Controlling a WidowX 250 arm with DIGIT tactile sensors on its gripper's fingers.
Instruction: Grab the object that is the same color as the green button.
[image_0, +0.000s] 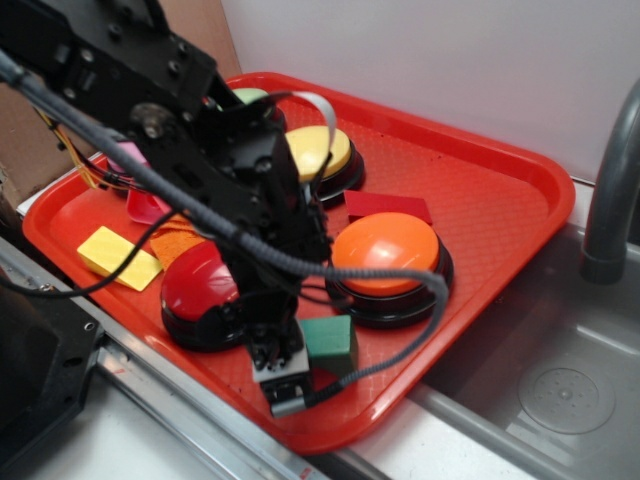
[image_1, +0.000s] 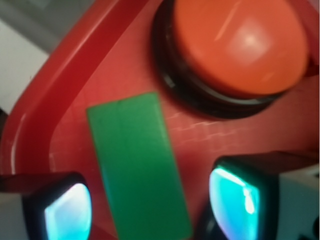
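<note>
Pincer (image_1: 150, 210) astride green block (image_1: 137, 167)

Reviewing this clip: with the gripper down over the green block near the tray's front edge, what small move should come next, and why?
Probably close the fingers. In the wrist view the green block lies between the two fingers, which look open on either side. The gripper is already low beside it, near the orange button. Lowering slightly first may help; contact depth is unclear.

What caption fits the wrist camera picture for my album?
Open jaws straddle the green block on the red tray, just beside the orange button.
</note>
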